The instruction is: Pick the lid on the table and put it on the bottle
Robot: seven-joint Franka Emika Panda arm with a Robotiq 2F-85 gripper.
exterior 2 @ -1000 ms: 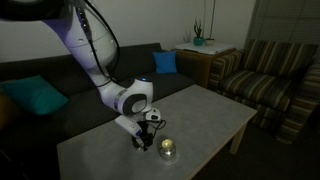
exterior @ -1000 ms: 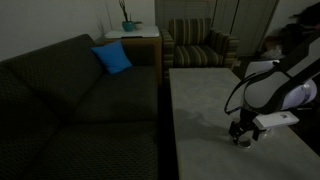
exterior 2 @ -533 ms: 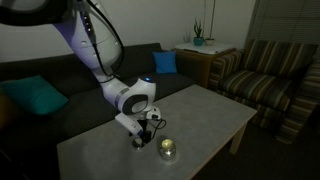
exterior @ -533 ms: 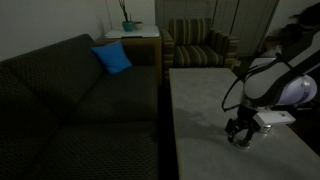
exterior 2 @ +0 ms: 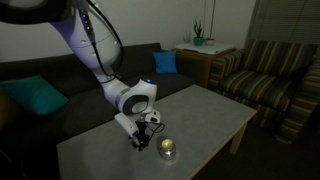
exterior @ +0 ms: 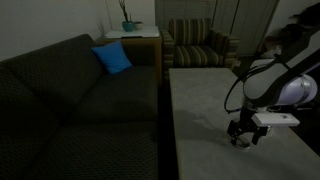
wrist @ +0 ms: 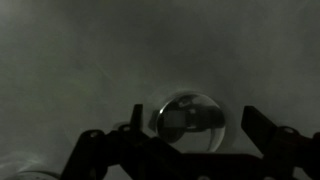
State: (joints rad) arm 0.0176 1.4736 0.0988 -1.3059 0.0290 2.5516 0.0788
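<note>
The lid (wrist: 190, 120), a low round pale disc, lies flat on the grey table (exterior 2: 215, 110). My gripper (wrist: 191, 113) hangs open just over it, one dark finger to each side and nothing gripped. In both exterior views the gripper (exterior: 241, 136) (exterior 2: 140, 140) points down close to the tabletop and hides part of the lid. The bottle (exterior 2: 167, 150), a squat glassy container with a yellowish glint, stands a short way beside the gripper. A glassy edge at the lower left corner of the wrist view may be the bottle (wrist: 14, 170).
A dark sofa (exterior: 80, 100) with a blue cushion (exterior: 112, 58) runs along one long side of the table. A striped armchair (exterior 2: 270, 70) and a side table with a plant (exterior: 128, 25) stand beyond the far end. A teal cushion (exterior 2: 35, 97) lies on the sofa.
The gripper has shifted only slightly over the lid and stays low above the table. Its jaws have stayed open and the bottle has not moved.
</note>
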